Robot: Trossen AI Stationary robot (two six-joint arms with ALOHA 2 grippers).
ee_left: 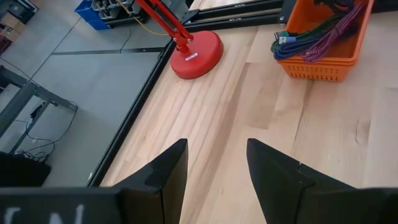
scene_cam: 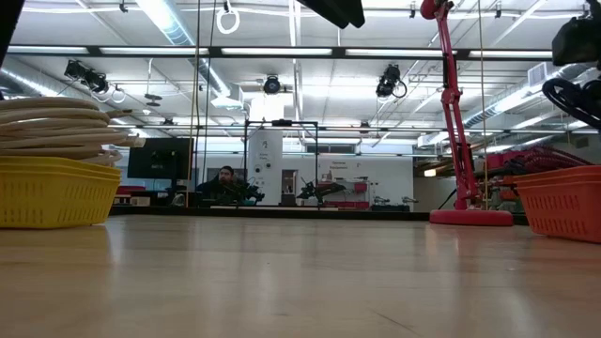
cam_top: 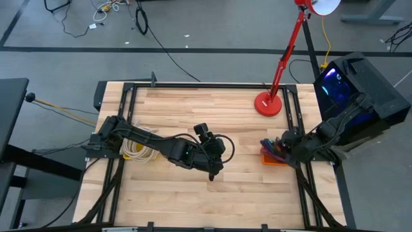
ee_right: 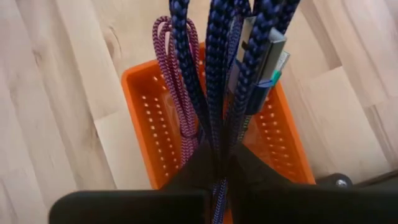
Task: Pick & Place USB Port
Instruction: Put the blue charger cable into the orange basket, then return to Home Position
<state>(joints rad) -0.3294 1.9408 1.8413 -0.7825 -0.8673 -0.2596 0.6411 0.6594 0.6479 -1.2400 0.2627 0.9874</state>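
Observation:
An orange basket [ee_right: 155, 118] stands near the table's right edge, also in the high view as an orange basket [cam_top: 273, 159]. Over it, my right gripper [ee_right: 219, 163] is shut on a bunch of blue braided cables [ee_right: 214, 68] whose USB plugs [ee_right: 270, 53] stick up above the fingers. A purple braided cable [ee_right: 177, 81] loops beside them into the basket. My left gripper [ee_left: 216, 155] stands open above the table's middle [cam_top: 214, 171], with nothing between its fingers. My right gripper pinches several blue braided cable strands [ee_right: 217, 140] between its two fingers, away from their plug ends. The fingers come steeply from above. The strands hang below the fingers toward the basket, with the plugs at their upper end.
A red lamp's round base [cam_top: 268, 103] stands at the far right, its arm rising above the table. A yellow basket [cam_top: 138, 149] with coiled white cables [scene_cam: 56, 122] stands at the left. Bare wood lies between the baskets.

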